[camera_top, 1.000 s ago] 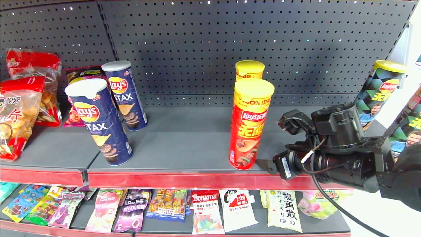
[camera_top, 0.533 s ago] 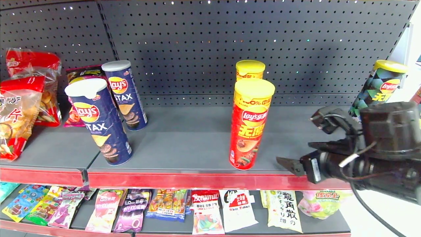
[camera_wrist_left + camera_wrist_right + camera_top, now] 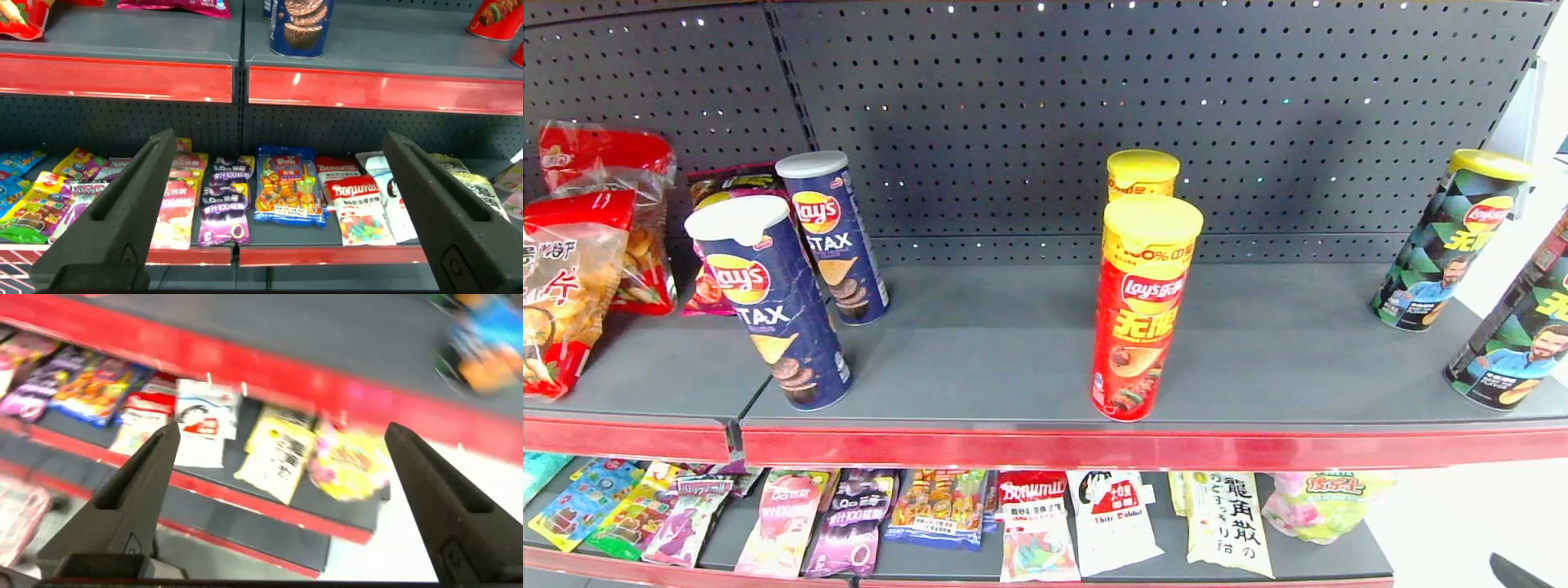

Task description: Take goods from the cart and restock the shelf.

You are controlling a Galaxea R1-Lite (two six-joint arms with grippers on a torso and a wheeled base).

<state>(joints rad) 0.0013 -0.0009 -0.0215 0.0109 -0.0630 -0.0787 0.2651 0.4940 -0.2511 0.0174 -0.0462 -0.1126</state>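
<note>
A red chip can with a yellow lid (image 3: pixel 1143 310) stands near the front of the grey shelf (image 3: pixel 1013 351), with a second yellow-lidded can (image 3: pixel 1142 173) behind it. Two blue cans (image 3: pixel 768 302) stand to the left. Two green-and-black cans (image 3: pixel 1450 237) stand at the right end. My left gripper (image 3: pixel 278 163) is open and holds nothing; it faces the lower shelf's snack packets (image 3: pixel 282 184), below the red shelf edge (image 3: pixel 245 82). My right gripper (image 3: pixel 282 441) is open and holds nothing, in front of the lower shelf's right part.
Red snack bags (image 3: pixel 580 261) fill the shelf's left end. Bare shelf floor lies between the blue cans and the red can, and between the red can and the green-and-black ones. A pegboard wall (image 3: pixel 1045 122) backs the shelf. Flat packets (image 3: pixel 1037 523) lie in a row below.
My right arm has drawn back from beside the red can, off to the lower right. The nearer green-and-black can at the shelf's right end is uncovered.
</note>
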